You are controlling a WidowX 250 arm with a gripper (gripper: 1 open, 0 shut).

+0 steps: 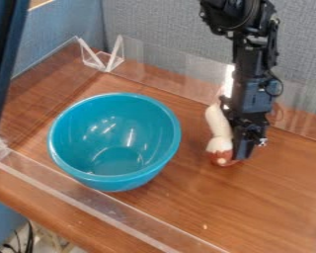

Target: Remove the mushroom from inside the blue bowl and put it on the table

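The mushroom (217,131) is outside the blue bowl (118,139), to its right, with the cream stem pointing up and the reddish-brown cap down at the table (273,198). My gripper (232,148) points steeply down from the black arm. Its dark fingers sit against the mushroom's right side and look shut on it. The far finger is hidden behind the near one. The bowl stands empty on the wood, its glossy turquoise inside showing only reflections.
Clear acrylic barriers run along the front edge (108,212) and the back edge (174,69) of the table. A small clear triangular stand (102,52) sits at the back left. A grey partition wall rises behind the arm.
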